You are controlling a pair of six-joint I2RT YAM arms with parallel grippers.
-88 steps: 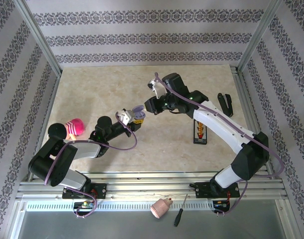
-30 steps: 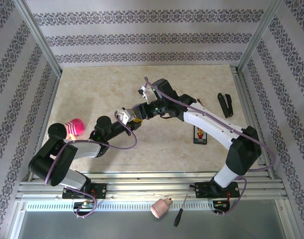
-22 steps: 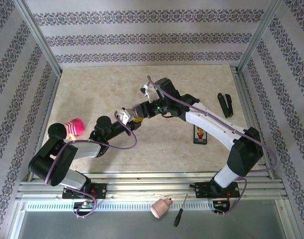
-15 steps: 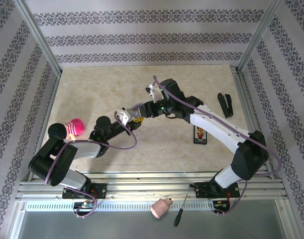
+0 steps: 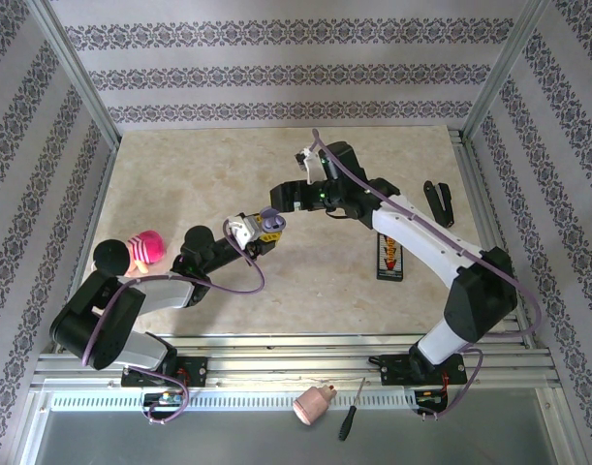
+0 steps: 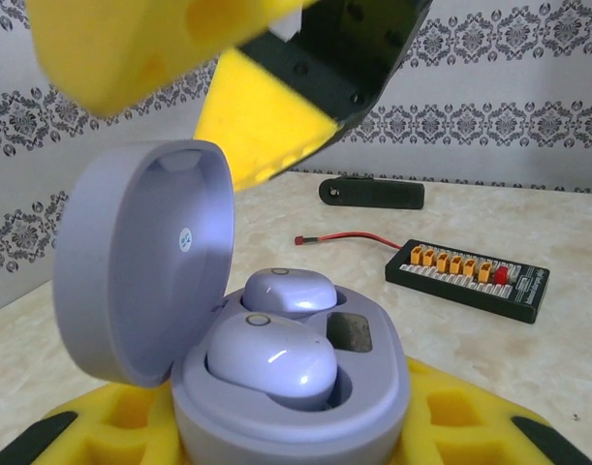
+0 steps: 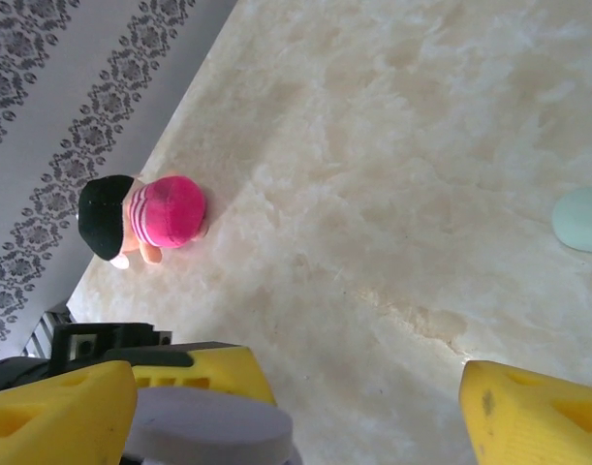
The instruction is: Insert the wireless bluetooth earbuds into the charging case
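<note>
The lilac charging case (image 6: 296,387) stands open, its lid (image 6: 145,262) tipped up to the left. Two lilac wireless bluetooth earbuds sit in its wells, one in front (image 6: 271,356) and one behind (image 6: 289,291). My left gripper (image 6: 291,431) is shut on the case, its yellow pads (image 6: 470,426) pressed to both sides. From above, the case (image 5: 269,219) sits at the left gripper's (image 5: 261,227) tip near the table's middle. My right gripper (image 5: 284,199) hangs just above and behind it, open and holding nothing. Its yellow fingers (image 7: 533,412) stand wide apart over the lid (image 7: 208,426).
A pink and black plush toy (image 5: 146,248) lies at the left. A black connector board (image 5: 390,257) and a black clip-like object (image 5: 438,201) lie at the right. A pale mint object (image 7: 581,218) rests on the table. A drill chuck (image 5: 313,404) and screwdriver (image 5: 351,419) lie on the front rail.
The right gripper was shut down at the case; it has opened wide. The left gripper and case have barely moved.
</note>
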